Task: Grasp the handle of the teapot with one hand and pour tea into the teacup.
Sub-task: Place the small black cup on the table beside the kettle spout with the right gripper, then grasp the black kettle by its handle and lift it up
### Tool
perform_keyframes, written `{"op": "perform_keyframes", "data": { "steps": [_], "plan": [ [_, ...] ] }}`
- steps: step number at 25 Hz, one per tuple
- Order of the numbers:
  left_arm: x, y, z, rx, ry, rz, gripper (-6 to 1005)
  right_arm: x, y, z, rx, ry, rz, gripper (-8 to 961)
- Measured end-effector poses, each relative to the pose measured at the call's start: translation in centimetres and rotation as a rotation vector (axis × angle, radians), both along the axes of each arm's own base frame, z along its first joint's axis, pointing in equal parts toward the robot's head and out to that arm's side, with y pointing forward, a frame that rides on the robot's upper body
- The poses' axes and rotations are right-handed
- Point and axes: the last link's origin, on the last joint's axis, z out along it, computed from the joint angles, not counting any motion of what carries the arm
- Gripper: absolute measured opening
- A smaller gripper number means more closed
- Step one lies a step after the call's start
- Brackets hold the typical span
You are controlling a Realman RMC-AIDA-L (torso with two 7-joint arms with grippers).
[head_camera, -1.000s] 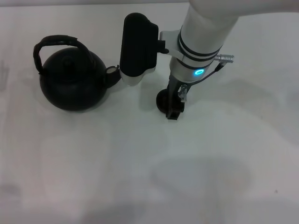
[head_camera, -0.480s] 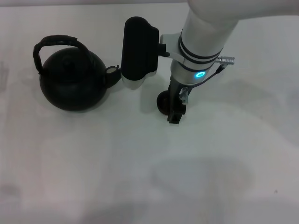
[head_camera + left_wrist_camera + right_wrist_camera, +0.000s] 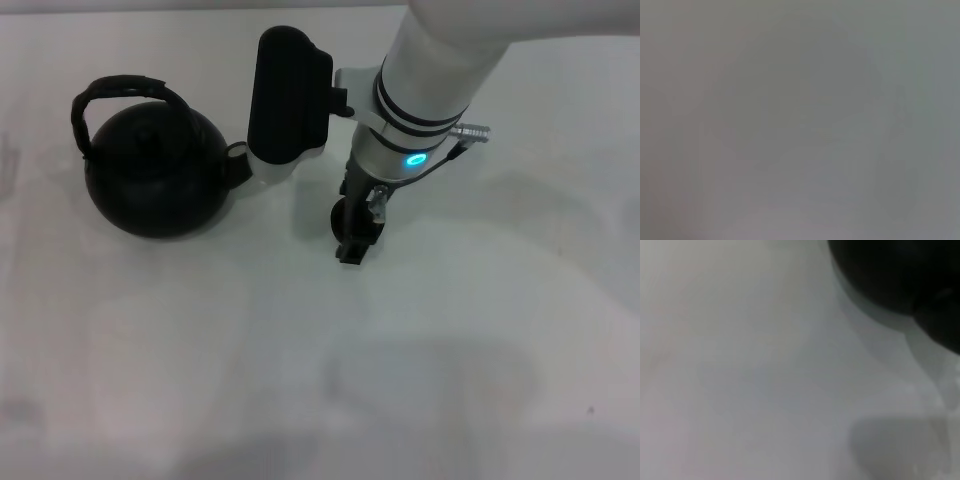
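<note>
My right end effector (image 3: 352,243) hangs low over the teacup (image 3: 345,215), grip unclear, perhaps to position it for pouring, while the teapot (image 3: 155,180) rests untouched on the counter (image 3: 300,350) left.

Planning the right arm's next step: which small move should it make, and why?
Probably shift the right gripper toward the robot's left, to the teapot. Its handle arches free and ungrasped, while the gripper sits low at the teacup, apart from the pot. The left arm is unseen.
</note>
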Motion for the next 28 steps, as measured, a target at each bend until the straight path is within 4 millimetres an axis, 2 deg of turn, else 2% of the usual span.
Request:
{"op": "perform_keyframes", "data": {
  "steps": [10,14,17,22,28],
  "plan": [
    [-0.1,-0.1,0.0,0.000,-0.001,0.002,816,-0.5,1.2,0.3,0.072,0.122,-0.047,854],
    [-0.2,-0.3,0.0,0.000,0.000,0.006,817,-0.3,2.1,1.2,0.122,0.189,-0.112,854],
    [-0.3,-0.4,0.1,0.001,0.001,0.009,817,0.3,3.3,2.6,0.177,0.259,-0.185,855],
    [-0.4,-0.5,0.1,0.001,0.002,0.012,816,2.7,4.9,5.3,0.280,0.344,-0.283,855],
    [-0.5,-0.6,0.1,0.002,0.004,0.013,816,6.3,6.9,10.1,0.453,0.595,-0.431,856]
  ]
}}
